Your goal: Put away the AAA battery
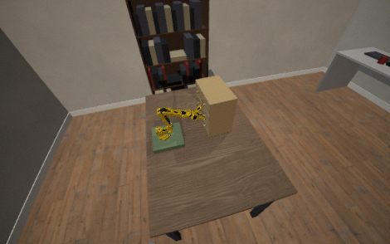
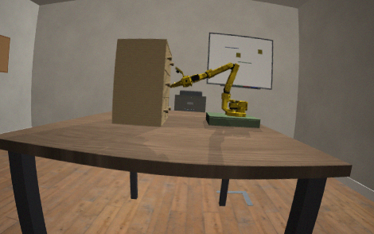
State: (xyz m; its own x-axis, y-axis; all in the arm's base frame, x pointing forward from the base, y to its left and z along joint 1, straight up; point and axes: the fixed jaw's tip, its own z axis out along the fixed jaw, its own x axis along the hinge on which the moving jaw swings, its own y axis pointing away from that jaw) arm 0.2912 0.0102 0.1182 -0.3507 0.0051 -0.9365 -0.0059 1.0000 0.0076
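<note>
One yellow arm (image 2: 223, 72) rises from its green base (image 2: 251, 120) at centre right of the exterior view and stretches level to the left — its gripper (image 2: 175, 77) at the front of the one tan drawer cabinet (image 2: 139, 79), near its upper knobs. The jaws stand wide open; nothing shows between them. The battery cannot be made out in either view — one table (image 1: 216, 183) bears everything.

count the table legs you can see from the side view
4: two thick dark legs at the near corners, left and right, and two thinner-looking ones further back under the table, left and right.
</note>
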